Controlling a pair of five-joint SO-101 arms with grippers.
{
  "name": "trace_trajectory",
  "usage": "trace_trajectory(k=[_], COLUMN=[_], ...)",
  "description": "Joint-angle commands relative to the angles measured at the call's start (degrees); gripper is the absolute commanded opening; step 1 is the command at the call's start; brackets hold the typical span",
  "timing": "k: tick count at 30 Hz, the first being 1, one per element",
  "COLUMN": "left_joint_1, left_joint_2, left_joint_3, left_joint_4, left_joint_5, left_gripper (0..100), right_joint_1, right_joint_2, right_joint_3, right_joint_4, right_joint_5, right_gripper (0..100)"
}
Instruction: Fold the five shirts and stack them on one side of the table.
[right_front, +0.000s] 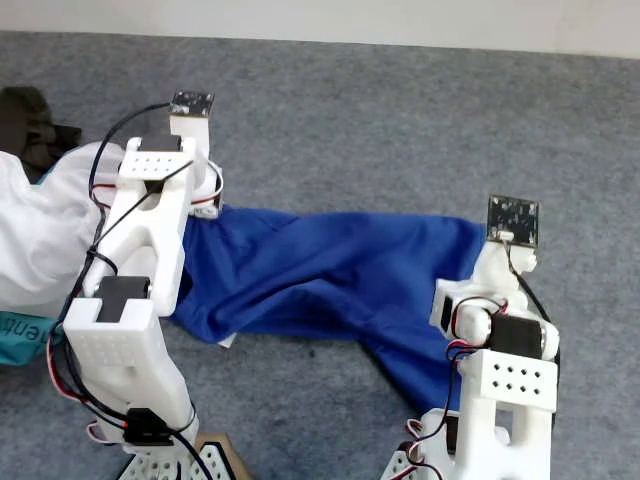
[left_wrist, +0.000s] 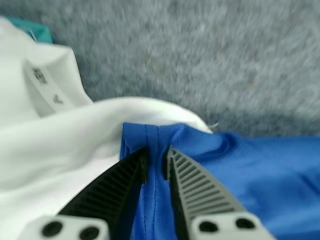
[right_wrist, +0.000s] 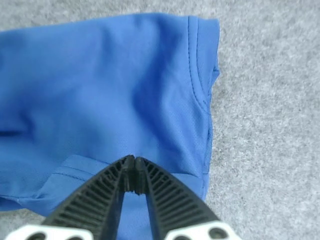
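You are working over a grey, felt-like table cover (right_front: 400, 120) that spans the high view. Along its far edge runs a pale strip (right_front: 400, 20), perhaps a wall or bare floor; the view does not settle which. A dark object (right_front: 30, 115) sits at the far left corner.

The blue shirt (right_front: 330, 275) lies rumpled across the middle of the cover, stretched from one arm to the other. A white shirt (right_front: 30, 240) is heaped at the left edge, touching the blue one, and a teal garment (right_front: 20, 335) peeks out from under its near side.

A sewn label (left_wrist: 45, 85) on the white shirt carries grey marks, too blurred for you to read.

Your left gripper (left_wrist: 155, 157) is closing on the stitched hem of the blue shirt, right where that hem lies against the white cloth. Your right gripper (right_wrist: 134, 172) has its jaws pressed together on a fold of the blue shirt, near the shirt's stitched edge, with grey cover just beside it.
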Motion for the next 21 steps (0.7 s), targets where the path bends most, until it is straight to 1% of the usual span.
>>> trace_trajectory(k=[1,8,16,21], left_joint_1=[-1.01,-1.01,-0.92,0.31], left_joint_2=[-0.66,-0.13,-0.13,-3.12], left_joint_3=[-5.14,-9.36,-9.01,-11.47], left_joint_4=[-0.35,-0.35,0.00,10.29], left_joint_5=[0.18,0.18,0.18,0.09], left_gripper=[6,6,7,6], right_joint_1=[0.22,0.22,0.22,0.13], right_joint_2=[-1.10,-1.10,-1.10,-1.10], right_joint_3=[0.13,0.13,0.13,0.13], right_joint_4=[-1.89,-2.68,-2.59,-2.59], right_joint_5=[-0.26,-0.26,-0.26,-0.26], right_gripper=[0.5,0.5,0.5,0.5])
